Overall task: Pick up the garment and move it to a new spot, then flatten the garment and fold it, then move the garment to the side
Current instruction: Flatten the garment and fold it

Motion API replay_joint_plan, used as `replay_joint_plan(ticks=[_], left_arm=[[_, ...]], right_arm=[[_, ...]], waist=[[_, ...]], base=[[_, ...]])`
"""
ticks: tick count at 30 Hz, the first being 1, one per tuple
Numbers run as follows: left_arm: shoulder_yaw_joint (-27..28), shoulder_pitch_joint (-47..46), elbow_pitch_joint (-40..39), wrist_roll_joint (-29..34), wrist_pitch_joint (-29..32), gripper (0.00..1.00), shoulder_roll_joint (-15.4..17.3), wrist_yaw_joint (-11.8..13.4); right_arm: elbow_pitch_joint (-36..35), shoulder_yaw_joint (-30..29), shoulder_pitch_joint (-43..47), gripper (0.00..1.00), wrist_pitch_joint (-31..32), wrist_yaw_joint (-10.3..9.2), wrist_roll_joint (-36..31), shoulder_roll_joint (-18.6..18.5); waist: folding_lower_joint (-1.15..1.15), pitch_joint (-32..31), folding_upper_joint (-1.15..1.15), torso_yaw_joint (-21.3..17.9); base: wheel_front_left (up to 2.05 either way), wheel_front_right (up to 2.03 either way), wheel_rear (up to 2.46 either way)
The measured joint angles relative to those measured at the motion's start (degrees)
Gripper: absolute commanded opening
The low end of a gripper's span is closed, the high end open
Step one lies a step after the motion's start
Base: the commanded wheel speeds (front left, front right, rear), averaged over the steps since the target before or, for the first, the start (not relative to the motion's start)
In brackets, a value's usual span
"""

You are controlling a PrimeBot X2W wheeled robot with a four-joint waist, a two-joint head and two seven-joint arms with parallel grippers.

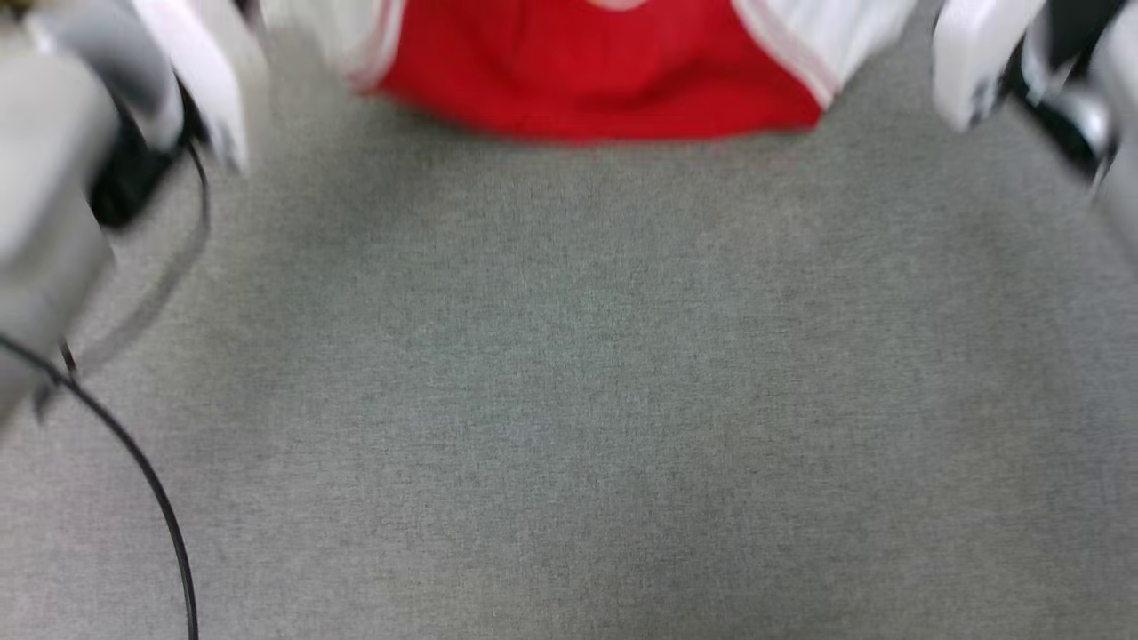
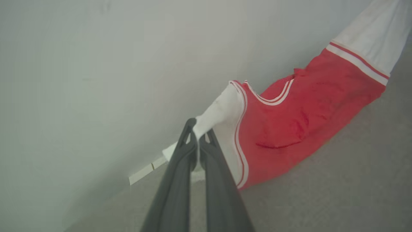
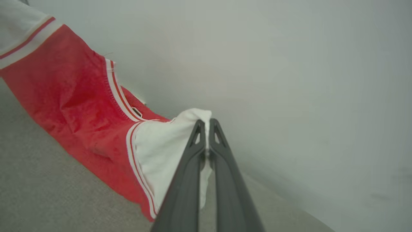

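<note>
1. Where the left gripper [image 2: 200, 137] meets the red T-shirt [image 2: 289, 122], its two dark fingers are pressed together on a bunch of white sleeve cloth. This pincer is clenched on the shirt.
2. The right gripper [image 3: 206, 129] is pinched the same way on the white cloth of the other sleeve. A small flap of white hangs down between its fingers.
3. The T-shirt is slung between the two grippers, raised at the gripped sleeves. Its red body sags and wrinkles in the middle.
4. The neckline [image 2: 268, 96], edged with red-and-white stripe trim, lies along the shirt's upper edge in both wrist views. Matching trim runs where each white sleeve joins the red panel.
5. In both wrist views the shirt's lower red edge hangs in the air above the grey woven surface [image 1: 569, 400].
6. The head view is blurred. There the shirt sits at the top middle, a red panel between two white sleeves, with a thin shadow under its hem. Whether the hem touches the surface cannot be told from that view.
7. A pale left forearm [image 1: 53, 178] shows at the upper left of the head view and a pale right forearm [image 1: 978, 53] at the upper right.
8. A black cable [image 1: 151, 498] curves across the lower left of the grey surface.
9. A plain pale wall [image 2: 96, 64] stands behind the shirt. A strip of white tape [image 2: 145, 170] lies at its foot, just beside the left gripper's fingers in the left wrist view.
</note>
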Motion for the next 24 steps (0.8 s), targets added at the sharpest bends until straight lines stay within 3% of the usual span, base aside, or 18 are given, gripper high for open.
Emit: replay_joint_plan(ticks=[10, 17, 24], left_arm=[[-2.82, 25.52, -10.42, -6.06, -5.34, 0.0, 6.71, 7.42], [-4.01, 41.28, -20.17, -11.52, -8.09, 0.0, 12.58, 14.0], [-2.82, 53.89, -26.98, -17.3, -10.54, 0.0, 16.37, 19.71]], right_arm=[[-5.86, 6.95, 17.86, 0.0, -4.77, 0.0, 8.25, -3.5], [-11.51, 10.0, 29.85, 0.0, -5.49, 0.0, 11.9, -9.65], [-17.46, 8.82, 41.08, 0.0, -4.82, 0.0, 15.3, -14.92]], waist=[[0.0, -6.33, 0.0, -0.41], [-0.01, -11.72, 0.0, -0.96], [-0.02, -16.61, 0.0, -1.77]], base=[[0.0, 0.0, 0.0], [0.0, 0.0, 0.0], [0.0, 0.0, 0.0]])
